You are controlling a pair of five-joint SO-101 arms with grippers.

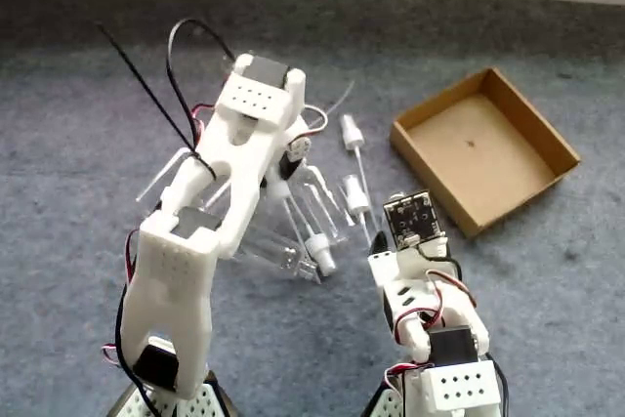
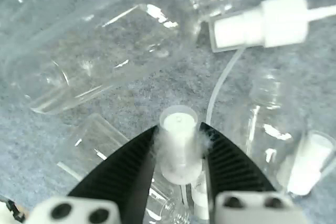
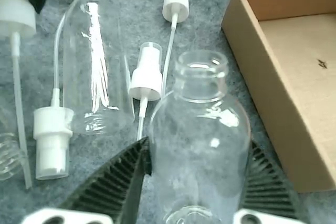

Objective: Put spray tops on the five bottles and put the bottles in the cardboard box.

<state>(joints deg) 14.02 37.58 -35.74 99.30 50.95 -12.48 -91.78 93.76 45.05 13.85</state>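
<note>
Left gripper (image 2: 178,129): black ribbed jaws clenched on a white plastic spray top (image 2: 178,142), cap end toward the wrist camera, held over a scatter of clear plastic bottles lying on their sides (image 2: 105,51) and a loose white sprayer with a thin tube (image 2: 260,24), all on the grey carpet-like table cover (image 2: 173,85). Right gripper (image 3: 197,153): jaws closed around the body of a clear round bottle (image 3: 197,114) whose threaded neck is open and uncapped. Beside it lie a further clear bottle (image 3: 94,61) and four loose white sprayers (image 3: 146,77), with the shallow brown cardboard box (image 3: 252,61) just to one side, holding no bottle as yet. Likely hazards: the long dip tube may miss the narrow neck and buckle against the rim if the top arrives tilted (the held top's own tube cannot be traced among the others). The glossy bottle may twist or slide between the jaws when the top is pressed or turned, leaving the thread crossed. A trailing tube may snag neighbouring sprayers and drag them. The crowded pile gives the left arm little room, so a low pass could roll the lying bottles away.
</note>
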